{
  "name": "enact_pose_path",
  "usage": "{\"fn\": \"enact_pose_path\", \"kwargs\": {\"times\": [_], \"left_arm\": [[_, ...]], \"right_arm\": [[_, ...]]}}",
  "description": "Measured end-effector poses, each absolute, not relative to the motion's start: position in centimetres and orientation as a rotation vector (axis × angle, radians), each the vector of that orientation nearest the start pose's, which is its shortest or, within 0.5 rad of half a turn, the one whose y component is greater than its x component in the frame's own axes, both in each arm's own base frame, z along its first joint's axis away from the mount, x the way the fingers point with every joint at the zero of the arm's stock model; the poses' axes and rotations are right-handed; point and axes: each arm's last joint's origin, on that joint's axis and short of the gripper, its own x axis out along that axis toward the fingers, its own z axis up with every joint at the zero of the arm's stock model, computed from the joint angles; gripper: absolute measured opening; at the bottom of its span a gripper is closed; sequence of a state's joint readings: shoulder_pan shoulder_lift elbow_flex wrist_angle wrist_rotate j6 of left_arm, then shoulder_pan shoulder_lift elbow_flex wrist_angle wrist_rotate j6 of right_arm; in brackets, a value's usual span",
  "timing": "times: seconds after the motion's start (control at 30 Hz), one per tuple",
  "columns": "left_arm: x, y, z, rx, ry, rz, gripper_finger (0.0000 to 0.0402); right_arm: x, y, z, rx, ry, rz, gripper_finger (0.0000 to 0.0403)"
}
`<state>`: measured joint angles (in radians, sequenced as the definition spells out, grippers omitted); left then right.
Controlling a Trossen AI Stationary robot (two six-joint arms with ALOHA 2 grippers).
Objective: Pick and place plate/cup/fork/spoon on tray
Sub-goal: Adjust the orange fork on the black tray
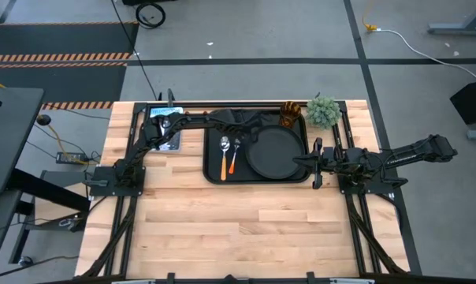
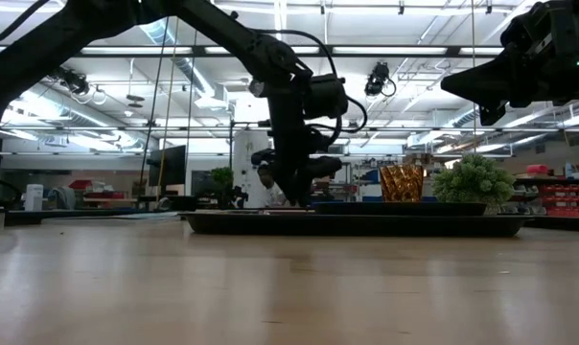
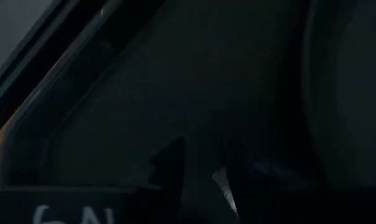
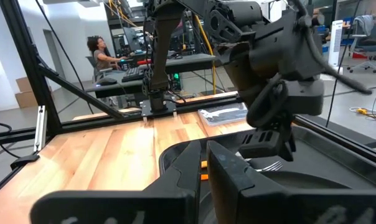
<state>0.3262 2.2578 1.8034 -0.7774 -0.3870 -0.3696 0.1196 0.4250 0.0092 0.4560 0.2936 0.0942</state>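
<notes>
The black tray (image 1: 214, 177) lies at the table's far middle. The round black plate (image 1: 277, 154) rests flat in its right half. The spoon (image 1: 224, 158) and the fork (image 1: 232, 160) lie side by side in its left half, orange handles toward the near edge. The amber cup (image 1: 291, 114) stands upright at the tray's far right corner. My left gripper (image 2: 294, 198) points down over the tray, just above the fork's tines (image 4: 272, 165), fingers apart (image 3: 203, 165). My right gripper (image 1: 310, 162) hovers shut at the tray's right edge, empty.
A fuzzy green plant (image 1: 323, 110) stands just right of the cup, beyond the tray's far right corner. A silvery-blue packet (image 1: 165, 126) lies at the far left under the left arm. A person (image 4: 101, 53) sits at a desk in the room behind.
</notes>
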Motion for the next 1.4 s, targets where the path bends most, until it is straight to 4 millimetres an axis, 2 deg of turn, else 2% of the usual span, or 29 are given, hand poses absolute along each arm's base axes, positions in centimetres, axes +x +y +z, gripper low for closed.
{"fn": "enact_pose_path", "kwargs": {"times": [0.2, 0.5, 0.87, 1.13, 1.3, 1.4], "left_arm": [[44.0, 16.4, 16.6, -0.298, 1.077, 0.838, 0.0121], [42.7, 16.4, 14.7, -0.417, 1.137, 0.875, 0.0121], [42.4, 16.2, 14.6, -0.403, 1.181, 0.871, 0.0121], [43.5, 16.3, 16.7, -0.331, 1.141, 0.831, 0.0120], [43.2, 15.8, 18.3, -0.338, 1.239, 0.772, 0.0120], [43.3, 14.7, 19.3, -0.333, 1.316, 0.636, 0.0120]], "right_arm": [[12.3, 0.6, 17.2, 0.102, -0.048, -0.172, 0.0034], [12.3, 0.6, 17.2, 0.102, -0.047, -0.172, 0.0034], [12.3, 0.6, 17.2, 0.102, -0.047, -0.172, 0.0034], [12.3, 0.6, 17.2, 0.102, -0.047, -0.172, 0.0034], [12.3, 0.6, 17.2, 0.102, -0.048, -0.172, 0.0034], [12.3, 0.6, 17.2, 0.102, -0.047, -0.172, 0.0034]]}}
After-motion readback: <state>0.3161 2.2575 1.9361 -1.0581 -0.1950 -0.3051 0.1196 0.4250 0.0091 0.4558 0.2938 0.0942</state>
